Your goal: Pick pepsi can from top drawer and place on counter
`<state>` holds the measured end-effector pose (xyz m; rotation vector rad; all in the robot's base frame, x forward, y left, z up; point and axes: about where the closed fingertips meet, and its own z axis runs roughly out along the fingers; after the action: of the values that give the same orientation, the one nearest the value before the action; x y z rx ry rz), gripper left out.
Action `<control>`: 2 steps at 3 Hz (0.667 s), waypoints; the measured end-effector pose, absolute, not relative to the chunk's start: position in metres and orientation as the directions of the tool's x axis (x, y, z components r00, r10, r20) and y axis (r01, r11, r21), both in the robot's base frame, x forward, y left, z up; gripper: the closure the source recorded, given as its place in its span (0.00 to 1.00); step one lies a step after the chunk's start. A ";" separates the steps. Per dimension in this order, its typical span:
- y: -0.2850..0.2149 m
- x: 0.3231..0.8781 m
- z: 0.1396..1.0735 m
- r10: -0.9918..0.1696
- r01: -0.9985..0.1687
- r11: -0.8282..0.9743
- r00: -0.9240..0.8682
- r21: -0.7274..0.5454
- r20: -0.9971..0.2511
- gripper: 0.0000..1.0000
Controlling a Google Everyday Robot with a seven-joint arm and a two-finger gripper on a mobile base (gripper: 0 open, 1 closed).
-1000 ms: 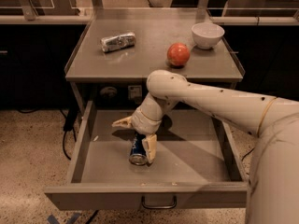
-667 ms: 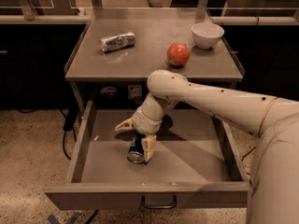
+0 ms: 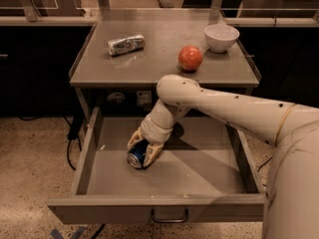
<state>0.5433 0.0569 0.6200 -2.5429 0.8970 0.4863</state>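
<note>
The pepsi can (image 3: 136,158), blue with a silver end, lies on its side on the floor of the open top drawer (image 3: 164,176), left of centre. My gripper (image 3: 143,151) reaches down into the drawer from the right and its two pale fingers (image 3: 155,152) close around the can, one on each side. The counter (image 3: 164,59) is the grey tabletop above the drawer. The drawer's front panel carries a small metal handle (image 3: 169,216).
On the counter lie a silver-grey crinkled can (image 3: 125,44) at the left, a red apple (image 3: 190,58) right of centre and a white bowl (image 3: 221,37) at the back right. My arm (image 3: 224,106) crosses above the drawer's right half.
The gripper's fingers, spread apart above the can earlier, have dropped and closed in around the can. The can has shifted slightly to the left.
</note>
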 end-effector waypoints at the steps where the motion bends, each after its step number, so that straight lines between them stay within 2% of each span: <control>1: 0.057 0.543 0.620 -0.514 -0.653 -0.715 0.734 -0.251 -0.444 0.95; 2: 0.057 0.543 0.620 -0.514 -0.653 -0.715 0.734 -0.251 -0.444 1.00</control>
<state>0.5433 0.0569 0.6200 -2.5430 0.8969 0.4865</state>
